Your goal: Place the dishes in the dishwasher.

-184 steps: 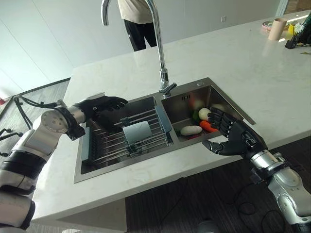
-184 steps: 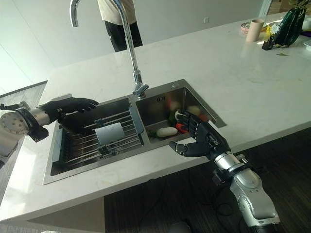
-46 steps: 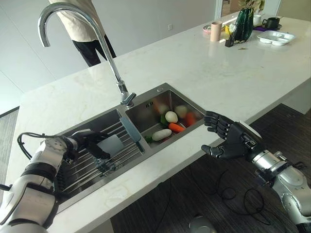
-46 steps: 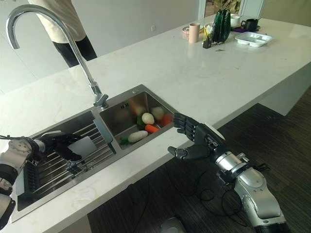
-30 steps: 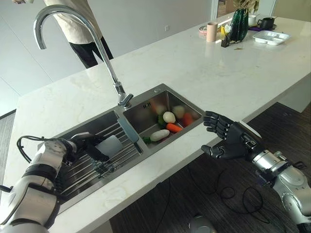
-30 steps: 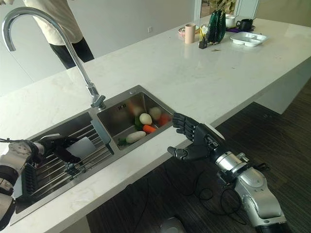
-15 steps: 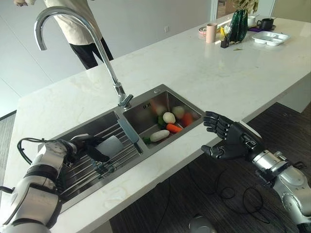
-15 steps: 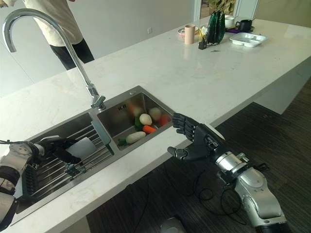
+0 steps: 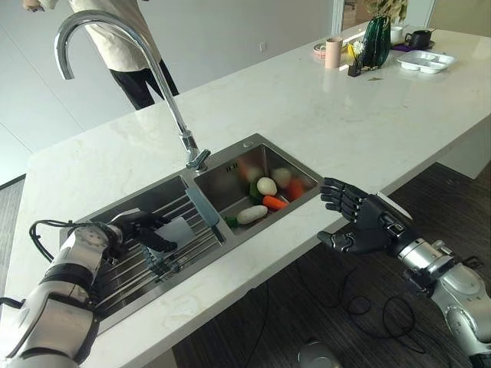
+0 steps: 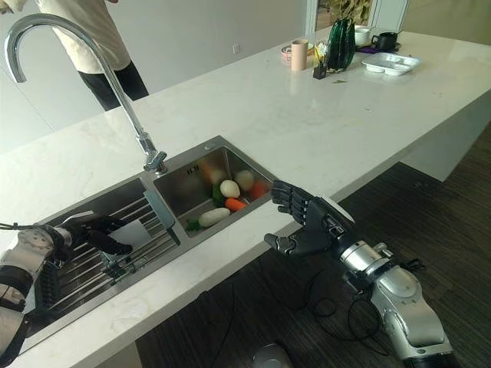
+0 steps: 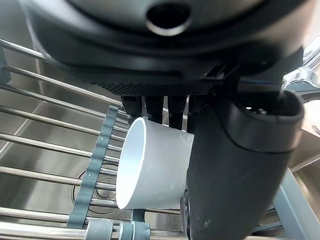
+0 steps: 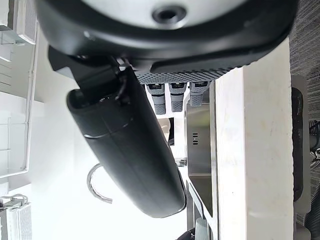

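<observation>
A white cup (image 9: 179, 228) lies on its side on the wire rack (image 9: 126, 270) over the left basin of the steel sink (image 9: 253, 146). My left hand (image 9: 144, 230) reaches in from the left and is curled on it. In the left wrist view the fingers pass behind the cup (image 11: 150, 170) and the thumb (image 11: 235, 165) lies across its front. My right hand (image 9: 367, 228) hovers open in front of the counter's near edge, right of the sink, holding nothing.
The right basin holds several vegetables (image 9: 265, 195). A tall curved faucet (image 9: 165, 84) rises behind the sink. A person (image 9: 130, 54) stands across the counter. A pink cup (image 9: 333, 52), a green vase (image 9: 377, 38) and a white tray (image 9: 426, 60) sit far right.
The camera has turned right since the oldest frames. My left hand came from the rack's far side to the cup and its thumb has settled on it. The right hand has moved from the right basin to the counter's near edge.
</observation>
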